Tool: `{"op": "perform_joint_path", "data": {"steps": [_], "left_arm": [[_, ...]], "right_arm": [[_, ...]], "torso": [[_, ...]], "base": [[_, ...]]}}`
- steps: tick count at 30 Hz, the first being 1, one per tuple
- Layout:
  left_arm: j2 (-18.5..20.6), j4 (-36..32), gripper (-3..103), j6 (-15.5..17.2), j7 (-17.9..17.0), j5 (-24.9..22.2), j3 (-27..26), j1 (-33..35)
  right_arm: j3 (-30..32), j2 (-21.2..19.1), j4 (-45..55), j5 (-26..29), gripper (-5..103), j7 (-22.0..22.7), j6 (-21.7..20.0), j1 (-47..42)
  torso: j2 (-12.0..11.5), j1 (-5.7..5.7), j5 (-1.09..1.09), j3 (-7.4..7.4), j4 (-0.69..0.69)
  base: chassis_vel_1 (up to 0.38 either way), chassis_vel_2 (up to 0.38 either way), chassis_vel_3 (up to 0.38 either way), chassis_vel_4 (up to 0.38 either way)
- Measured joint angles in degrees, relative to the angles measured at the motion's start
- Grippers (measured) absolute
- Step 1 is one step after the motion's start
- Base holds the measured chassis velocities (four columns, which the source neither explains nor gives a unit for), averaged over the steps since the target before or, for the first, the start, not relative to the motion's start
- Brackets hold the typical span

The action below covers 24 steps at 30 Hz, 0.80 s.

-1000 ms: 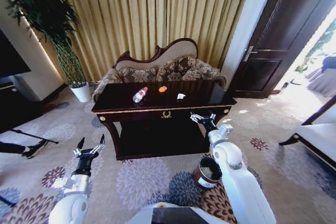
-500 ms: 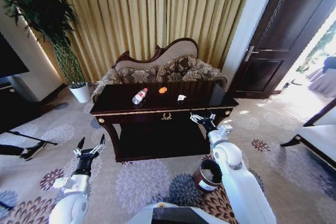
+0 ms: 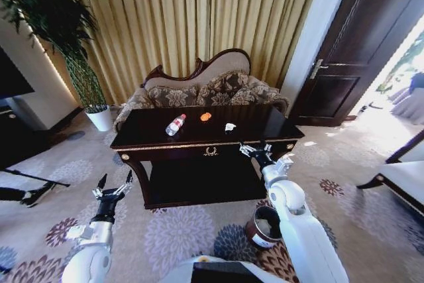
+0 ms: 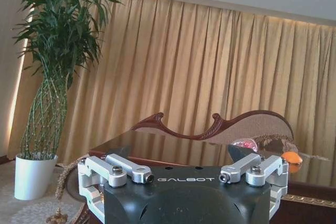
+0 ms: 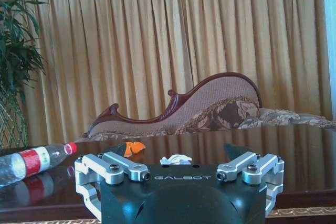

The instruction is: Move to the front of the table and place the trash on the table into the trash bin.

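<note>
The dark glossy table [image 3: 258,121] stands just ahead of me on the flowered carpet. On its top lie a clear bottle [image 3: 175,124] with a red cap, a small orange piece [image 3: 206,116] and a white crumpled scrap [image 3: 229,126]. The round brown trash bin [image 3: 264,226] sits on the floor at the table's front right, beside my right arm. My right gripper [image 3: 255,150] hangs open in front of the table's front edge. Lower down, at the front left, my left gripper [image 3: 114,183] is open too. The right wrist view shows the bottle [image 5: 31,163], orange piece [image 5: 131,148] and scrap [image 5: 176,159].
A carved sofa [image 3: 205,87] stands right behind the table against gold curtains. A potted plant [image 3: 99,116] is at the left, a dark door [image 3: 351,51] at the right. A white bench [image 3: 404,177] juts in at the right edge. Black stand legs [image 3: 33,180] lie on the left floor.
The whole picture has shifted a little: the camera has come slightly closer to the table. Both arms hold the same pose, and the trash lies as before.
</note>
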Motion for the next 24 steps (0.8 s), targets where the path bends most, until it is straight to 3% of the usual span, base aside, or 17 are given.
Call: {"op": "perform_joint_path", "data": {"steps": [19, 24], "left_arm": [[-0.2, 0.1, 100, -0.1, 0.1, 0.0, 0.3, 0.1], [0.1, 0.0, 100, 0.0, 0.1, -0.1, 0.2, -0.1]], "right_arm": [[-1.3, 0.0, 0.2, -0.2, 100, 0.4, 1.3, 0.1], [-2.7, 0.5, 0.9, 0.0, 100, 2.0, -0.3, 0.2]], "torso": [[0.0, 0.0, 0.0, 0.0, -0.01], [0.0, 0.0, 0.0, 0.0, -0.01]], "base": [[-0.069, 0.077, 0.067, -0.071], [-0.011, 0.005, 0.01, -0.008]]}}
